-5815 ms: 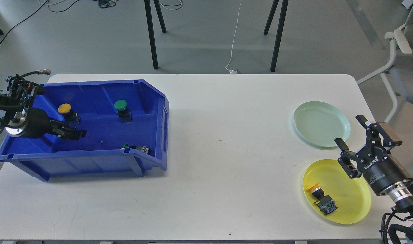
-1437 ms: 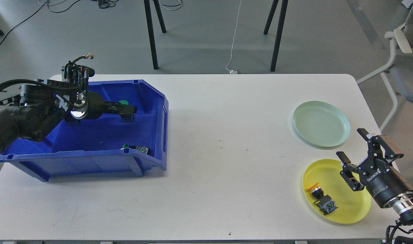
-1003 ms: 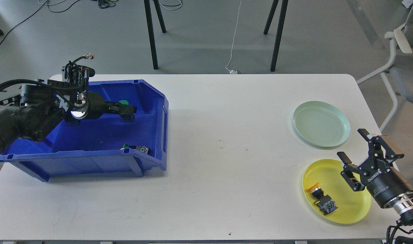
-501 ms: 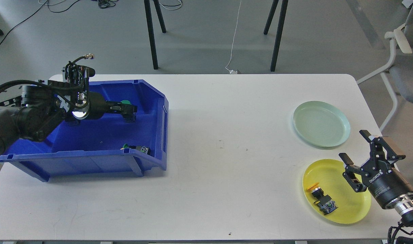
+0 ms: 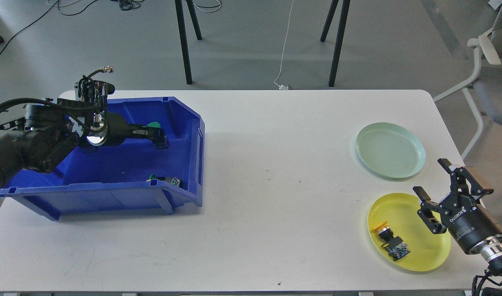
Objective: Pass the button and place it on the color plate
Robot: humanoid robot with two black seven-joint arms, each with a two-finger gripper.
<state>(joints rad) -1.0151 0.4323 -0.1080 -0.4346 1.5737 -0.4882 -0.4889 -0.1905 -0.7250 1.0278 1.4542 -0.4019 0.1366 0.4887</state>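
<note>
**Left gripper closed on green button inside bin; right gripper open beside yellow plate**

The left gripper (image 5: 154, 134) reached across the blue bin (image 5: 185, 123), its jaws drawn together on the black body of the green button (image 5: 154, 125), whose cap showed just above the fingertips. A second green button (image 5: 167, 179) lay on its side below the jaws, against the bin's near wall. The white table (image 5: 275, 164) stretched well to the right of the jaws. The pale green plate (image 5: 391, 150) sat above and left of the right gripper (image 5: 441, 190). That gripper's jaws stood wide apart and held nothing. The yellow plate (image 5: 424, 246) lay just below and left of them, carrying a yellow button (image 5: 389, 238) on its side.
</note>
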